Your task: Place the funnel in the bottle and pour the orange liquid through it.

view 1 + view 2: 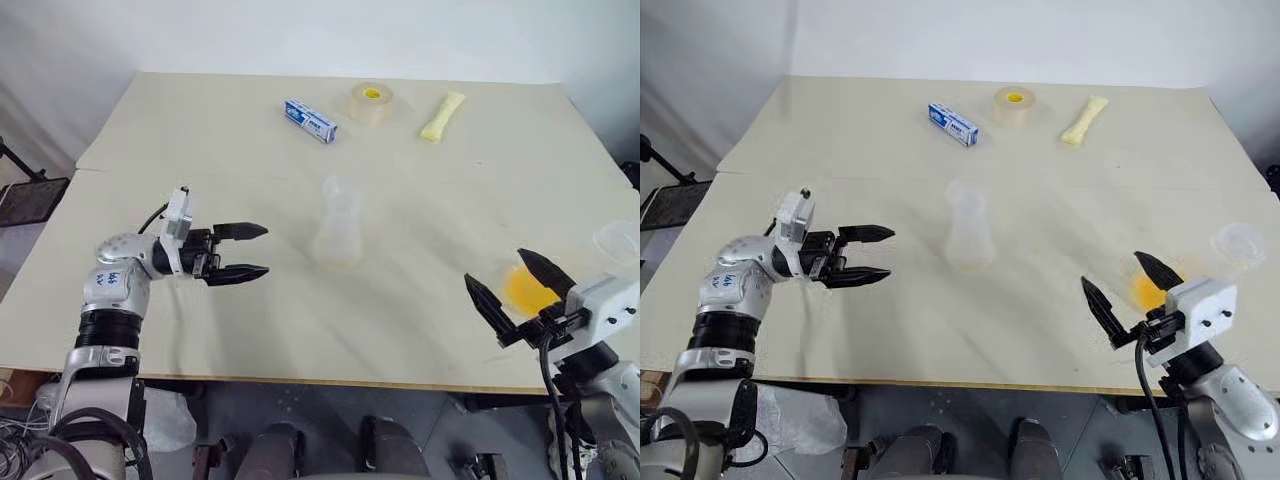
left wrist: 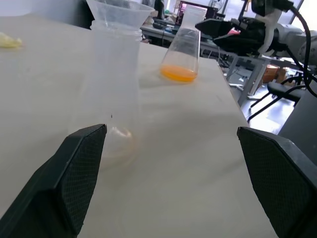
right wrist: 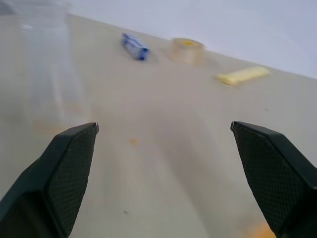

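The desk (image 1: 200, 150) is a pale cream, matte sheet with a smooth surface; near the middle of the frame stands the bottle (image 1: 337, 232), clear colourless plastic, conical, broad flat base tapering to a narrow neck, upright with its long axis vertical; the funnel (image 2: 119, 9) sits in that neck, thin see-through plastic with a round flared rim facing up and the spout down inside the bottle. At the right edge, low in the frame, the orange liquid (image 1: 527, 289) forms a shallow translucent layer in the bottom of a clear tapered cup (image 2: 182, 52), which stands upright, mouth up, well apart from the bottle. The left end effector (image 1: 243, 252), at the left centre of the frame, has two black, finely textured, pointed fingers spread wide and empty, pointing level toward the bottle; the right end effector (image 1: 510, 285), lower right, is also spread wide and empty, its fingers either side of the cup in the head views. Along the top of the frame lie a blue-and-white box (image 1: 310, 120), a translucent tape roll (image 1: 371, 103) with a yellow core, and a pale yellow elongated packet (image 1: 442, 116) lying slantwise.
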Controlling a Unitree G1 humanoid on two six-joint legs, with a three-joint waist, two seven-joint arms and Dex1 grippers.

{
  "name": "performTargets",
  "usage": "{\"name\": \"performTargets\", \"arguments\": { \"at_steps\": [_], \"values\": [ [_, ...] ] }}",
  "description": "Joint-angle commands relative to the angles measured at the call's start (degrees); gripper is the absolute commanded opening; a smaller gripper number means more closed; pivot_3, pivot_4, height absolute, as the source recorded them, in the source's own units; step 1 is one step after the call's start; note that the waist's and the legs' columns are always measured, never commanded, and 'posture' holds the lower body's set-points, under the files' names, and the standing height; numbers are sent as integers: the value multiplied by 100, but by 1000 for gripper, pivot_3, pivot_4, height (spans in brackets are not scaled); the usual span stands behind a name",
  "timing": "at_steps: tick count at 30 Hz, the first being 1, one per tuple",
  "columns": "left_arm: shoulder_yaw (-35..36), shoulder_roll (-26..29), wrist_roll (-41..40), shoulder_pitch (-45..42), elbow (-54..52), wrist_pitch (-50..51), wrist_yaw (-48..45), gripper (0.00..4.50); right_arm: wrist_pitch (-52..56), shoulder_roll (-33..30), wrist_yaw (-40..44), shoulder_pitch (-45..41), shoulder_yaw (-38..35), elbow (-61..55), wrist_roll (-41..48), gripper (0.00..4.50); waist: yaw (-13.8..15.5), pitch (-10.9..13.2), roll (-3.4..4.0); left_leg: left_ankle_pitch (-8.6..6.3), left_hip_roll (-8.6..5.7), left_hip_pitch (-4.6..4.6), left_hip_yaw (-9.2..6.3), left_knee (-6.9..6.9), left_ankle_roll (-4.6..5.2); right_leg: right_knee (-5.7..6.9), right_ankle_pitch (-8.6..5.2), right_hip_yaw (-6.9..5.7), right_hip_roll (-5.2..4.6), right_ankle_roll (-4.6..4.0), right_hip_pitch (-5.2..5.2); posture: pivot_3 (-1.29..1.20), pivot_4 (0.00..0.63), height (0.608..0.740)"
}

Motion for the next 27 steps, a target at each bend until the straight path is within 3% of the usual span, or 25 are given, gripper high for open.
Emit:
{"name": "performTargets", "arguments": {
  "at_steps": [1,7,13,17,27],
  "values": [
    [28,-119,-178,-69,-49,-135,-347,4484,6,415,-515,582,-306,-707,-45,4500,-25,-1,2,0,1,2,2,-2,0,2,0,3,1,0,-1,0,150,740],
    [58,-357,-197,41,169,-463,-435,4484,-216,1219,-945,1722,-512,-1365,-208,4500,-64,-5,4,0,3,12,22,-14,1,5,-1,22,9,-1,-6,0,150,740],
    [-74,-350,-80,21,352,-676,-560,4484,-317,1564,-1186,1935,-574,-1340,-377,4500,-72,-7,4,0,6,26,34,-25,1,7,-2,40,12,-3,-9,0,150,740],
    [-91,-353,-176,65,203,-619,-511,4484,-282,1499,-1282,1670,-651,-1092,-398,4500,-69,-8,4,-1,5,26,35,-25,3,7,-2,44,12,-3,-9,0,150,740],
    [-56,-306,-325,311,-313,-507,-364,4484,79,589,-1290,183,-1120,187,-86,4500,-60,-9,3,-1,6,26,35,-28,5,7,-4,45,10,-7,-11,0,150,740]
  ]
}}
